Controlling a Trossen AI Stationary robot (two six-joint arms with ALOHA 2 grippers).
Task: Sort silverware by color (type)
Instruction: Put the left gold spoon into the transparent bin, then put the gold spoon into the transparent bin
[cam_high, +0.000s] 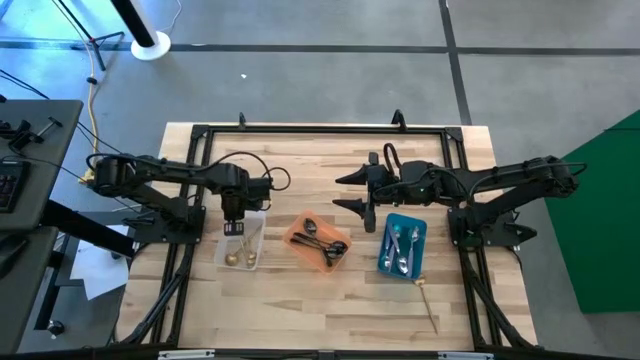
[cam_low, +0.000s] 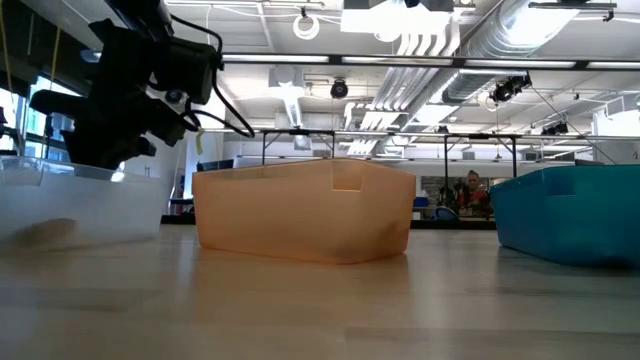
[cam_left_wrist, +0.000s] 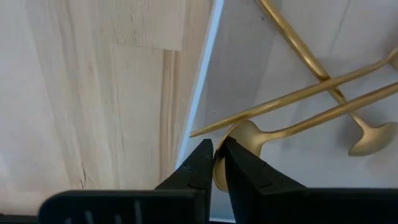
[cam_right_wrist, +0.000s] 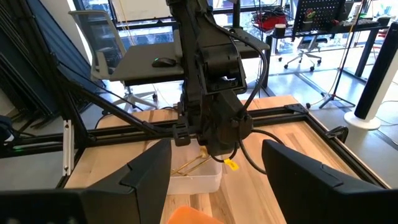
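Gold spoons (cam_high: 239, 257) lie in the clear tray (cam_high: 256, 238), black spoons (cam_high: 322, 244) in the orange tray (cam_high: 297, 235), silver spoons (cam_high: 400, 250) in the blue tray (cam_high: 387, 240). Left gripper (cam_left_wrist: 214, 163) hovers nearly closed, empty, above the clear tray; right gripper (cam_high: 352, 190) waits part open, far of the blue tray.

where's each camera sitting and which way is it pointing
High view: above the table, looking straight down; both arms show, over the clear tray, orange tray and blue tray.
Low view: at table-top height, looking level across at the trays; the left arm shows.
Left wrist view: looking down past the left gripper at gold spoons in the clear tray.
Right wrist view: looking across the table past the open right gripper at the left arm.
Shared: all four show the clear tray.
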